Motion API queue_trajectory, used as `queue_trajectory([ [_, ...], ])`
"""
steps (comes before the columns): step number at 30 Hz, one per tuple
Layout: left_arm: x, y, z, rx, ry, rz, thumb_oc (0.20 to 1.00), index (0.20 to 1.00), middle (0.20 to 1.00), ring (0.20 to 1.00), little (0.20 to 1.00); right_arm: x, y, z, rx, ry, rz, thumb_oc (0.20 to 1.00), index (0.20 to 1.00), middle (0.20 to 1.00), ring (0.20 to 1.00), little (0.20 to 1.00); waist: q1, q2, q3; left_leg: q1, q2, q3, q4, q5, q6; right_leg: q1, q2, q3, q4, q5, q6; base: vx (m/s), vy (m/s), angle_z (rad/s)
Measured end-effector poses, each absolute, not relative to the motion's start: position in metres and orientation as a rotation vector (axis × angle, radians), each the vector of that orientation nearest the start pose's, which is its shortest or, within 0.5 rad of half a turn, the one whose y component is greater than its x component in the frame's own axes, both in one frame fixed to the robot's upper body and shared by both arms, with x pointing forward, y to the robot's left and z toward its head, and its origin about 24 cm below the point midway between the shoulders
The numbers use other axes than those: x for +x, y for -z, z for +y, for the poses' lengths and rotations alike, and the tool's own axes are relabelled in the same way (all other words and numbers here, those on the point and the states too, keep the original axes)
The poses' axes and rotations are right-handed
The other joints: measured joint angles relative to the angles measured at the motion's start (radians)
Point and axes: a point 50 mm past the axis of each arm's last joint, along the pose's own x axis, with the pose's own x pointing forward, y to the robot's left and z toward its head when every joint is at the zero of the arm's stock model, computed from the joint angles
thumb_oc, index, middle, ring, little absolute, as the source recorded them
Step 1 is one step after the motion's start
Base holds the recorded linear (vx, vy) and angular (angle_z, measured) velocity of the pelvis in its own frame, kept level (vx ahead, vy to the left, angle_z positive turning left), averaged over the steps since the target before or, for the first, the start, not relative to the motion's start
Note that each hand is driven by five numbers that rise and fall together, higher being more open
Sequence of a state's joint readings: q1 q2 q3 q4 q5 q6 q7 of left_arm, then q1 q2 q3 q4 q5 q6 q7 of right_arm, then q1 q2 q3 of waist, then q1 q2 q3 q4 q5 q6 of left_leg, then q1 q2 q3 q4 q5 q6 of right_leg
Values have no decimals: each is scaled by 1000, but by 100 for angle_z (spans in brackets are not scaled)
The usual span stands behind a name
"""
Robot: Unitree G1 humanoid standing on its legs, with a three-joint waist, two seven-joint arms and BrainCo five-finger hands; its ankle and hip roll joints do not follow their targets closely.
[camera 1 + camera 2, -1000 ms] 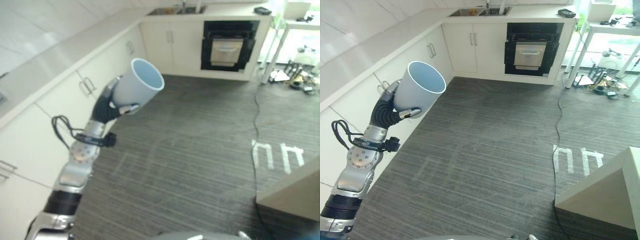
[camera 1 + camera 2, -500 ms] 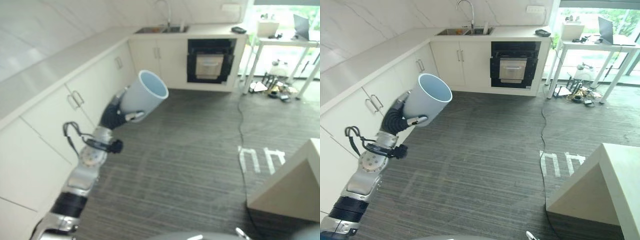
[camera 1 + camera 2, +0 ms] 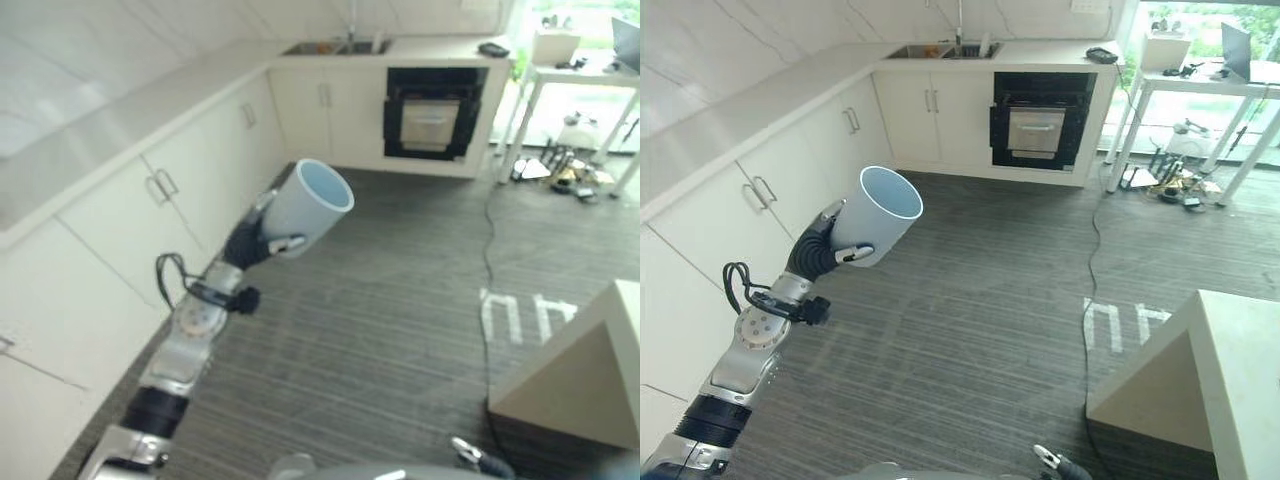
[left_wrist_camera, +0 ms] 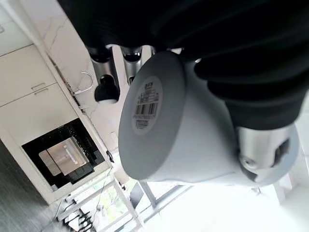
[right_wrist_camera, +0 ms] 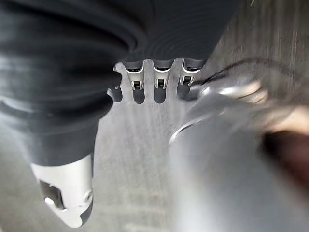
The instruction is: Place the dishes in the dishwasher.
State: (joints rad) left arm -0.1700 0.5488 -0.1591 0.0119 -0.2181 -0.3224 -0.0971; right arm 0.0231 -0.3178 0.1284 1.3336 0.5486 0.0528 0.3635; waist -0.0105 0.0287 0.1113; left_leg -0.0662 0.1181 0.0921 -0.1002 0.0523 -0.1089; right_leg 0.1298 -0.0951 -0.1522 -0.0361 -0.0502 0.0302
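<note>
Left robot hand (image 3: 825, 250) curled round the pale cup (image 3: 876, 214) near its base, held up w/ mouth tilted. Looks light, rigid, smooth, prob slippery; grip lower wall. Right robot hand (image 5: 145, 84) relaxed, empty.

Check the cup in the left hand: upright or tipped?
Tipped. The cup leans in the left hand, its empty mouth angled up and away.

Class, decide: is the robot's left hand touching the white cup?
Touching. The left wrist view shows the left hand wrapped round the white cup, thumb pressed against its side.
</note>
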Motion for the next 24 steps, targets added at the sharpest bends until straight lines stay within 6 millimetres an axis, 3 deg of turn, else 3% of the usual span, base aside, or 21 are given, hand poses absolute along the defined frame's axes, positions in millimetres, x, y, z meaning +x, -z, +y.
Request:
queue_trajectory([
  [2, 273, -110, 195, 340, 314, -350, 200, 200, 200, 200, 200, 36, 161, -260, 383, 240, 1304, 1000, 1000, 1000, 1000, 1000, 20, 8, 25, 3, 29, 16, 8, 15, -8, 80, 0, 13, -40, -1, 3, 414, 351, 10],
  [3, 273, -110, 196, 342, 312, -351, 200, 200, 200, 200, 200, 25, 160, -263, 382, 262, 1322, 1000, 1000, 1000, 1000, 1000, 28, 22, 18, 4, 35, 31, 8, 11, -10, 97, -6, 16, -33, -19, 27, 395, 341, -33],
  [4, 272, -112, 198, 354, 315, -355, 200, 200, 200, 200, 200, 21, 160, -266, 364, 269, 1336, 1000, 1000, 1000, 1000, 1000, 37, 20, 17, 3, 16, 30, 46, -3, 14, 97, -32, 38, -22, -35, 48, 435, 357, -78],
  [5, 272, -113, 203, 383, 328, -345, 200, 200, 200, 200, 200, 19, 159, -269, 331, 274, 1344, 1000, 1000, 1000, 1000, 1000, 43, 13, 13, 24, -55, 30, 108, -5, 43, 104, -98, 80, -3, -60, 73, 463, 404, -97],
  [6, 272, -112, 207, 394, 325, -335, 200, 200, 200, 200, 200, 9, 162, -263, 345, 283, 1366, 1000, 1000, 1000, 1000, 1000, 34, -20, 8, 62, -124, 33, 101, 2, 90, 129, -163, 84, 19, -60, 97, 463, 454, -90],
  [8, 274, -111, 213, 422, 341, -310, 200, 200, 200, 200, 200, -17, 165, -250, 428, 390, 1369, 1000, 1000, 1000, 1000, 1000, 6, -9, 13, 158, -153, 40, 38, -12, 170, 10, -192, 92, 363, -40, 133, 327, 428, -6],
  [9, 278, -116, 214, 433, 342, -321, 200, 200, 200, 200, 200, -32, 165, -248, 441, 424, 1388, 1000, 1000, 1000, 1000, 1000, -15, -5, 14, 194, -185, 13, 26, -30, 205, -131, -218, 130, 659, 51, 150, 240, 367, 57],
  [10, 281, -122, 212, 434, 352, -341, 200, 200, 200, 200, 200, -41, 164, -248, 445, 443, 1400, 1000, 1000, 1000, 1000, 1000, -21, -11, 15, 207, -206, 2, 25, -30, 216, -242, -234, 185, 858, 135, 152, 246, 299, 71],
  [11, 281, -122, 211, 418, 357, -343, 200, 200, 200, 200, 200, -46, 164, -247, 444, 450, 1412, 1000, 1000, 1000, 1000, 1000, -30, -10, 7, 210, -217, -9, 27, -42, 230, -286, -237, 186, 929, 110, 142, 241, 254, 53],
  [12, 281, -124, 205, 397, 372, -355, 200, 200, 200, 200, 200, -46, 163, -250, 435, 448, 1408, 1000, 1000, 1000, 1000, 1000, -33, 11, 15, 240, -225, -19, 26, -71, 262, -384, -215, 132, 980, 35, 124, 260, 118, 17],
  [13, 280, -123, 204, 396, 380, -352, 200, 200, 200, 200, 200, -31, 163, -255, 423, 433, 1372, 1000, 1000, 1000, 1000, 1000, -25, 27, 24, 263, -223, -8, 19, -74, 252, -420, -208, 45, 951, -30, 76, 161, -3, -4],
  [14, 281, -122, 203, 389, 379, -347, 200, 200, 200, 200, 200, -10, 163, -257, 418, 405, 1313, 1000, 1000, 1000, 1000, 1000, -41, 29, 28, 282, -218, -1, 20, -89, 226, -439, -151, -31, 866, -86, 34, 251, -54, -19],
  [15, 281, -120, 201, 371, 376, -347, 200, 200, 200, 200, 200, 13, 164, -254, 416, 363, 1257, 1000, 1000, 1000, 1000, 1000, -41, 33, 29, 306, -198, 7, 21, -110, 193, -418, -36, -52, 691, -102, 12, 223, -116, 1],
  [16, 281, -121, 198, 365, 379, -355, 200, 200, 200, 200, 200, 30, 163, -252, 417, 336, 1216, 1000, 1000, 1000, 1000, 1000, -54, 22, 29, 318, -192, 8, 30, -128, 167, -412, 44, -67, 555, -106, 1, 296, -190, 1],
  [17, 281, -121, 198, 365, 379, -355, 200, 200, 200, 200, 200, 30, 163, -252, 417, 336, 1216, 1000, 1000, 1000, 1000, 1000, -54, 22, 29, 318, -192, 8, 30, -128, 167, -412, 44, -67, 555, -106, 1, 210, -158, 19],
  [18, 282, -130, 193, 367, 394, -395, 200, 200, 200, 200, 200, 47, 160, -254, 412, 318, 1160, 1000, 1000, 1000, 1000, 1000, -55, -9, 28, 320, -208, 14, 31, -141, 156, -441, 70, -119, 463, -96, -17, 277, -222, 56],
  [19, 287, -139, 183, 380, 428, -419, 200, 200, 200, 200, 200, 56, 157, -261, 406, 331, 1143, 1000, 1000, 1000, 1000, 1000, -61, -27, 36, 341, -229, 43, 29, -150, 144, -449, 61, -155, 304, -46, -2, 353, -283, 64],
  [21, 287, -138, 181, 375, 434, -408, 200, 200, 200, 200, 200, 57, 157, -263, 407, 338, 1149, 1000, 1000, 1000, 1000, 1000, -60, -25, 39, 391, -226, 51, 45, -158, 131, -450, 47, -155, 272, -2, -11, 359, -296, 48],
  [22, 286, -141, 179, 378, 440, -421, 200, 200, 200, 200, 200, 58, 158, -263, 418, 350, 1166, 1000, 1000, 1000, 1000, 1000, -63, -12, 42, 415, -216, 55, 60, -188, 83, -447, 53, -161, 259, 6, 1, 206, -180, 18],
  [23, 285, -141, 179, 375, 442, -426, 200, 200, 200, 200, 200, 55, 159, -261, 436, 368, 1179, 1000, 1000, 1000, 1000, 1000, -49, -11, 42, 460, -225, 60, 62, -191, 78, -431, 51, -172, 259, 10, -28, 243, -238, -9],
  [24, 282, -137, 181, 374, 437, -409, 200, 200, 200, 200, 200, 51, 159, -262, 430, 374, 1191, 1000, 1000, 1000, 1000, 1000, -36, -26, 31, 505, -244, 65, 75, -191, 78, -403, 50, -201, 271, 15, -106, 358, -353, -40],
])
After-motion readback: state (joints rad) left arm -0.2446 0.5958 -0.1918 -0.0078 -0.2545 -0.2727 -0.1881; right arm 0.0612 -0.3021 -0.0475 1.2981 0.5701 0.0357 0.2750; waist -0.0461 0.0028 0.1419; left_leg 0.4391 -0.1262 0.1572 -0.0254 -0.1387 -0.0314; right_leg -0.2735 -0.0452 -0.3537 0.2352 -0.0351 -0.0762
